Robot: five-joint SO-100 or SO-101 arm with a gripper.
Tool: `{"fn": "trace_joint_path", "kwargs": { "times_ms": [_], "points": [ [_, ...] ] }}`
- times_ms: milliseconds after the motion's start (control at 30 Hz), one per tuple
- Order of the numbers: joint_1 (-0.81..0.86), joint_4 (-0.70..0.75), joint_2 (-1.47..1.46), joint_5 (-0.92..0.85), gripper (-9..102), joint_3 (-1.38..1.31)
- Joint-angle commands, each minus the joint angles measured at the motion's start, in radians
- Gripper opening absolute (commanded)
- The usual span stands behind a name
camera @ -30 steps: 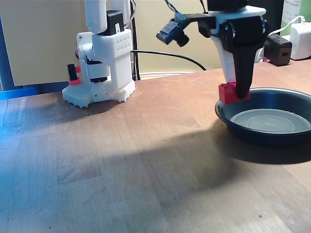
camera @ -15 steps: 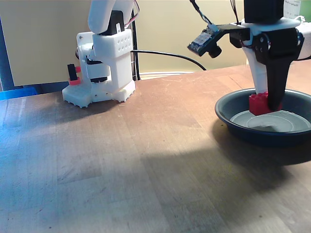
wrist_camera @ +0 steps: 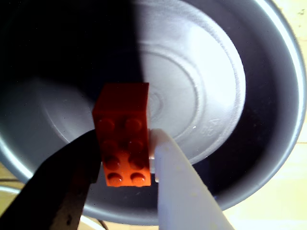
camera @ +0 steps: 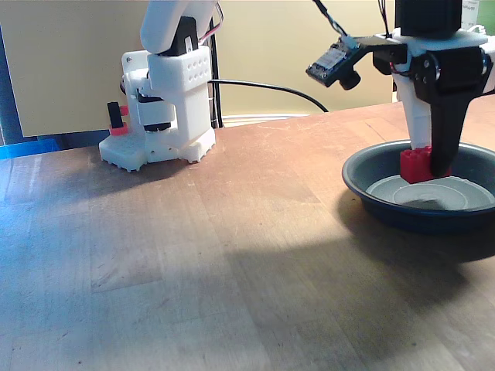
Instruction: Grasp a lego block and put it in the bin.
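I have the lego block clamped by its long sides between the dark and white fingers, hanging over the bin floor. It looks light, rigid, smooth-sided plastic, so side grip suits. Release should drop it cleanly.

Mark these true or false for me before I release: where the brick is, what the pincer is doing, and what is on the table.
1. The pincer is shut on the lego block. True.
2. The lego block is over the bare table, outside the bin. False: it is inside the bin's rim.
3. The block is blue. False: it is red.
4. The arm's white base stands left of the bin in the fixed view. True.
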Motion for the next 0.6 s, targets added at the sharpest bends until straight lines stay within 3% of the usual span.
{"fn": "trace_joint_path", "kwargs": {
  "times_ms": [0,133,367,567],
  "points": [
    [-0.002,-0.005,0.006,-0.008,3,-0.040],
    [-0.002,-0.006,0.009,-0.009,4,-0.040],
    [0.002,-0.002,0.011,-0.011,16,-0.040],
    [0.003,0.006,0.018,-0.009,17,-0.038]
  ]
}}
